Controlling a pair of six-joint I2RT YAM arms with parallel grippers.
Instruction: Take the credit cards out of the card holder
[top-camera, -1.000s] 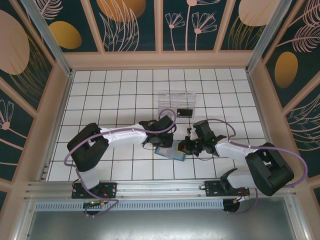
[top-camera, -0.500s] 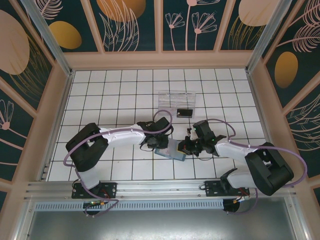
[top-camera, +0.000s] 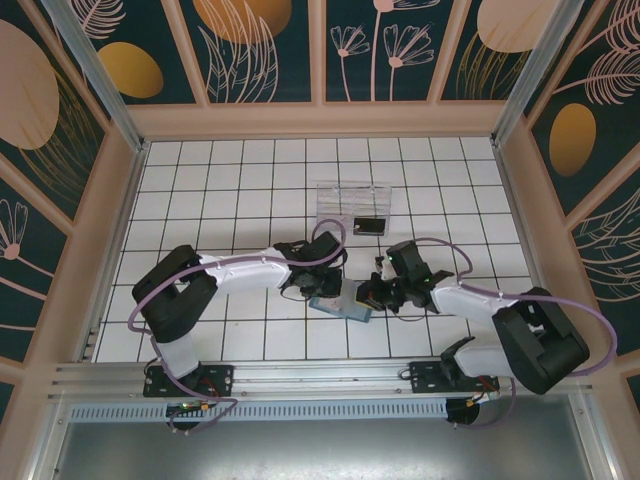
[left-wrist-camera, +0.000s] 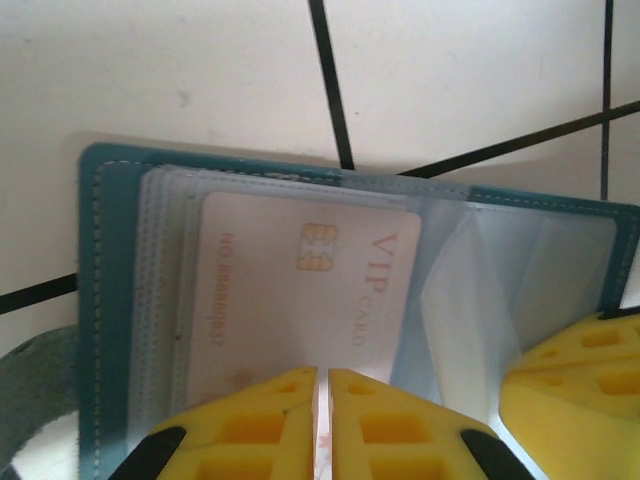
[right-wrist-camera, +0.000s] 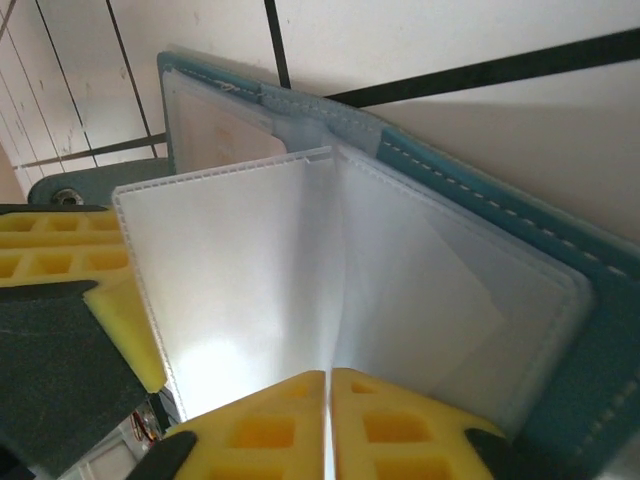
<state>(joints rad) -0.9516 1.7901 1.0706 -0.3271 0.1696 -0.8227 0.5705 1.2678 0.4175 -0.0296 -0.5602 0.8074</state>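
Comparing top views: left gripper (top-camera: 322, 288) has stayed at the card holder (top-camera: 345, 308).
Left wrist: jaws are over the VIP card (left-wrist-camera: 290, 290) at its near edge; the rest lies ahead, still pocketed.
Right wrist: right gripper (right-wrist-camera: 327, 385) clamps a clear sleeve (right-wrist-camera: 250, 260). Pull-out likely next.

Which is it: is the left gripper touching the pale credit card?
Can't tell for sure: in the left wrist view, the left gripper is over the credit card's face, not pinching it.
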